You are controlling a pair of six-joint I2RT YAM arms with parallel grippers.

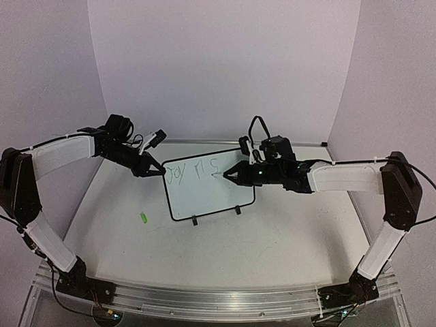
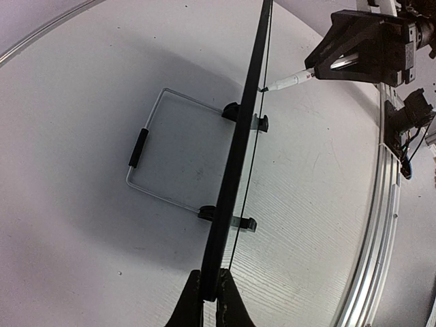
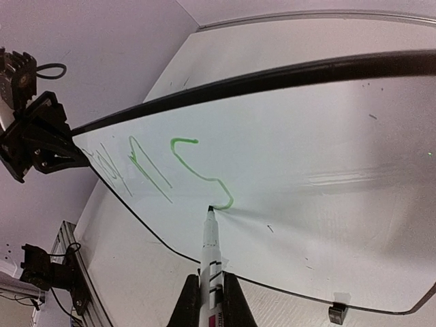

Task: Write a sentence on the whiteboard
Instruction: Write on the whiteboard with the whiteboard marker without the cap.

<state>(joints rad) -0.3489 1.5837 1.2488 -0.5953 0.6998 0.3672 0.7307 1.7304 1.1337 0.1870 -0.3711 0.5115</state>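
The whiteboard stands tilted on its two small black feet at mid table. Green writing runs along its top: "Joy", two strokes, then an S shape. My left gripper is shut on the board's upper left edge; in the left wrist view the black frame sits between the fingers. My right gripper is shut on a white marker. The marker's tip touches the board at the lower end of the S.
A small green cap lies on the table left of the board. A wire stand with a black sleeve props the board from behind. An aluminium rail runs along the near edge. Purple walls close in behind and beside.
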